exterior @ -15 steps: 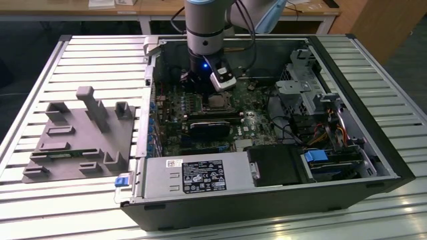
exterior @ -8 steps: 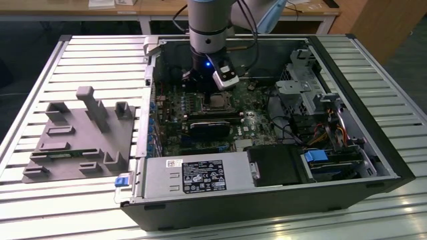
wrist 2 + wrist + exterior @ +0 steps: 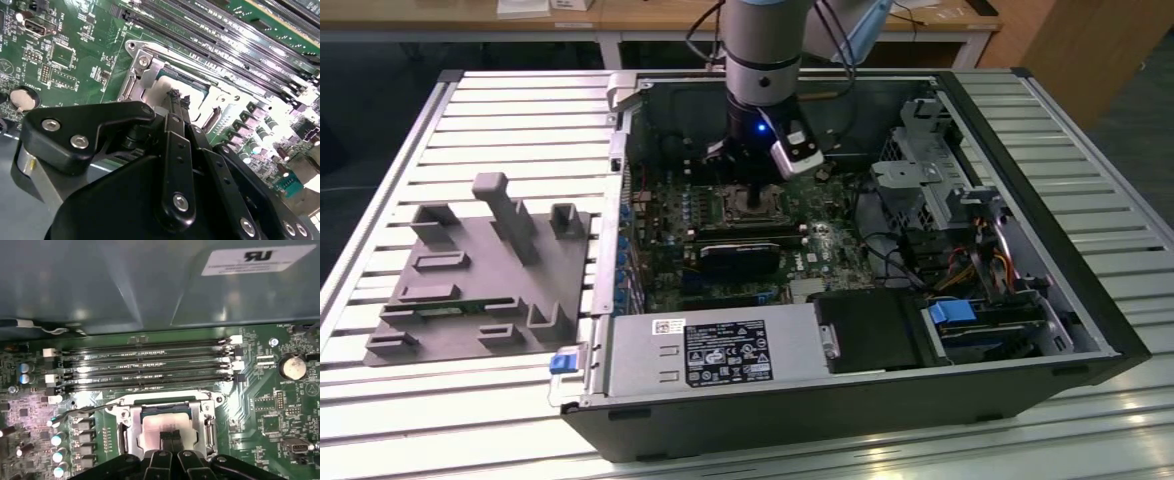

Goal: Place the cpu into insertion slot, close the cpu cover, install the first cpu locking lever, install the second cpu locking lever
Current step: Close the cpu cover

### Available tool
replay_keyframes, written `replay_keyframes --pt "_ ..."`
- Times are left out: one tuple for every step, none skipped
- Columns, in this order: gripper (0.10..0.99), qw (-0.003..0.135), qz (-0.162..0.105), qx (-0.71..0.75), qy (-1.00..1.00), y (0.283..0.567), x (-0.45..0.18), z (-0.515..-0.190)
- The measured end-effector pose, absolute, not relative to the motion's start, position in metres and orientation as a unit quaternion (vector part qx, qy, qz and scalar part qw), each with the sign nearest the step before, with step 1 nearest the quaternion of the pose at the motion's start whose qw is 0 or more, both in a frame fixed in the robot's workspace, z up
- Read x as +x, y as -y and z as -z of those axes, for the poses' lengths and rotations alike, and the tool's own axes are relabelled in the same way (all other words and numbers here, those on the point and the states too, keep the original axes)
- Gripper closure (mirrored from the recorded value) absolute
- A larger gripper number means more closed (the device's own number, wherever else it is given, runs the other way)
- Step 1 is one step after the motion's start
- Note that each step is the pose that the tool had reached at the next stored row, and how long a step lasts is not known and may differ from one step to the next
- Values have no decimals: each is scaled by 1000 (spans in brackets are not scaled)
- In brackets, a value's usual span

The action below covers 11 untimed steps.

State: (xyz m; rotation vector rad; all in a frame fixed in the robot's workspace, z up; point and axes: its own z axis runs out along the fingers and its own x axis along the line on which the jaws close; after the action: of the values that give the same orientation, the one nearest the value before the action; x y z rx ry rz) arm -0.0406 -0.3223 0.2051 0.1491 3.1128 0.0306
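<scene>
The cpu (image 3: 162, 424) lies flat in the insertion slot (image 3: 131, 432) on the green motherboard, its pale metal top showing through the window of the silvery cpu cover (image 3: 205, 429) that frames it. Whether that cover sits fully down, I cannot tell. My gripper (image 3: 170, 437) hovers right over the chip, its two thin black fingers pressed together with the tips at the cpu's top; the second wrist view shows the same, gripper (image 3: 178, 98) on cpu (image 3: 161, 89). In the exterior view the gripper (image 3: 754, 190) stands above the socket (image 3: 757, 207). A thin wire locking lever (image 3: 75, 412) juts sideways from the socket, unlatched.
Long black memory slots (image 3: 145, 365) run beside the socket, with capacitors (image 3: 57, 440) at its other side. The open computer case (image 3: 1107, 330) walls in the board, with a power supply (image 3: 720, 350) along its near side and drive cages (image 3: 947, 190) at the exterior view's right. A grey fixture tray (image 3: 480, 270) lies outside.
</scene>
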Motion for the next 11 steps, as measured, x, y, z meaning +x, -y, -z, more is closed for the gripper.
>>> replay_keyframes --pt "984 13 -10 48 -999 322 -41 -206" --pt "984 13 -10 48 -999 322 -41 -208" --pt "984 13 -10 48 -999 322 -41 -210" --pt "984 13 -10 48 -999 322 -41 -213" --pt "984 13 -10 48 -999 322 -41 -216" --pt "984 13 -10 48 -999 322 -41 -219" --pt "984 13 -10 48 -999 322 -41 -223" --pt "984 13 -10 48 -999 322 -41 -226" --pt "984 13 -10 48 -999 322 -41 -228" --pt "984 13 -10 48 -999 322 -41 -229" --pt "984 13 -10 48 -999 322 -41 -229"
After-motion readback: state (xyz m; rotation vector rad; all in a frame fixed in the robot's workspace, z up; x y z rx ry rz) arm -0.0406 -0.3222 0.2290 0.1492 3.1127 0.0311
